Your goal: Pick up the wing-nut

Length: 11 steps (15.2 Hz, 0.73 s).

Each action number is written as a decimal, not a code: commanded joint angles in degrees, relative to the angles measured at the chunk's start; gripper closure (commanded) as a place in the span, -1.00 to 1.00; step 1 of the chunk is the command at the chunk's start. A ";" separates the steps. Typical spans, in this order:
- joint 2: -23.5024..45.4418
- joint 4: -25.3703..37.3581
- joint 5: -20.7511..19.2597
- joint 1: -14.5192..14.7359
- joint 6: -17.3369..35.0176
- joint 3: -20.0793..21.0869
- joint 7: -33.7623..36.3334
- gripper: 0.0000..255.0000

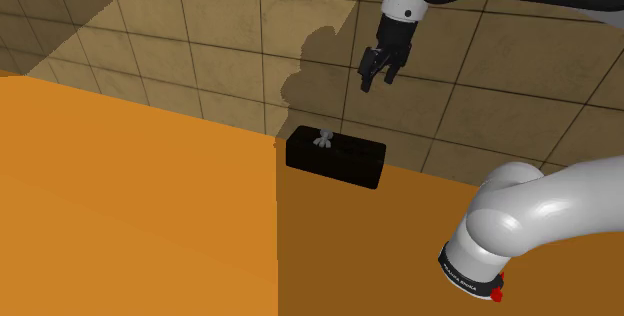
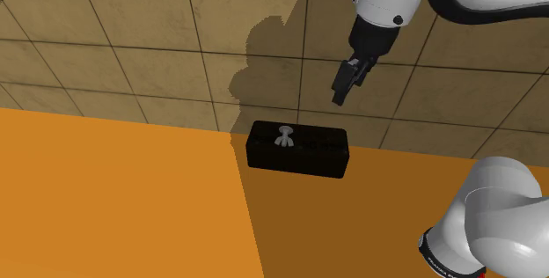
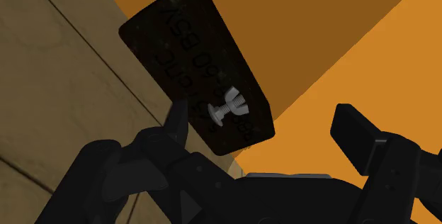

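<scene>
The wing-nut is a small grey winged screw lying on top of a black box near the box's left end in the shoulder view. The second exterior view also shows the wing-nut on the black box. My black gripper hangs in the air above and to the right of the box, well clear of it, with its fingers open and nothing between them. From the wrist, the wing-nut lies on the black box ahead of the open gripper, nearer one finger.
The box rests on an orange surface close to a tiled brown wall. The part of the orange surface under the arm lies in shadow. The arm's white base stands at the shoulder view's lower right.
</scene>
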 commanded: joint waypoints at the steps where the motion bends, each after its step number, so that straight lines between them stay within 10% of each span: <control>1: 0.00 0.00 0.00 0.00 0.00 0.00 0.00 -1.00; 11: 11.63 -8.28 -0.82 -1.62 20.59 0.87 3.64 -1.00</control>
